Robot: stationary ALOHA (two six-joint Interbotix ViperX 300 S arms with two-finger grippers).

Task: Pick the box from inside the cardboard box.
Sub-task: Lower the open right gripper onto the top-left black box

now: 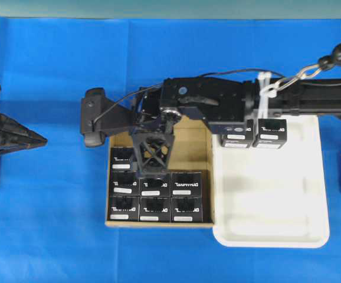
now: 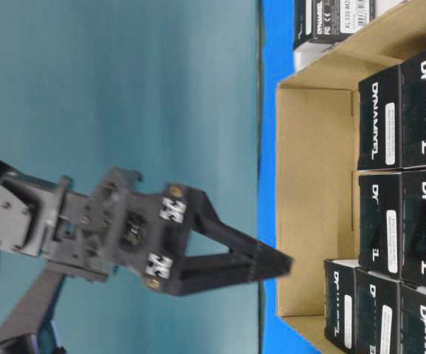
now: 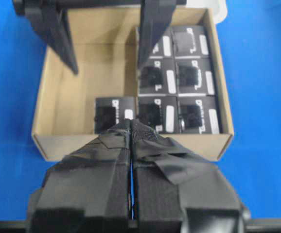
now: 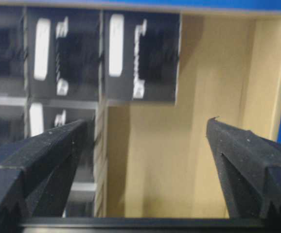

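Brown corrugated card forms the cardboard box [image 1: 197, 141], a shallow carton on the blue cloth [image 1: 52, 224] with its right wall against a white plastic tray [image 1: 276, 236].

Right gripper [image 4: 145, 145]: its two fingers stand spread wide with nothing between them. The right wrist view shows only bare carton floor in the gap. Seen from overhead, the arm reaches across the tray, and the gripper hangs over the far left part of the carton, above the single box in the left column and the bare floor beside it. One finger [image 3: 152, 34] points down at the edge of the packed boxes; the other is over the bare floor.

The boxes: seven small black boxes remain in the carton. Three fill the row farthest from the right gripper's wrist, three the row next to it, and one sits in the left column partly under the gripper. A box [image 4: 140, 53] with a white oblong label lies just ahead of the gap between the right fingers, at the corner of the bare floor; it is not touched. Two more black boxes [image 1: 269, 132] stand side by side in the tray's far corner, below the right arm.

Left gripper [image 3: 131, 128]: fingers pressed together, tape-wrapped, holding nothing. It sits well to the left of the carton, its tips pointing towards the carton's left wall.
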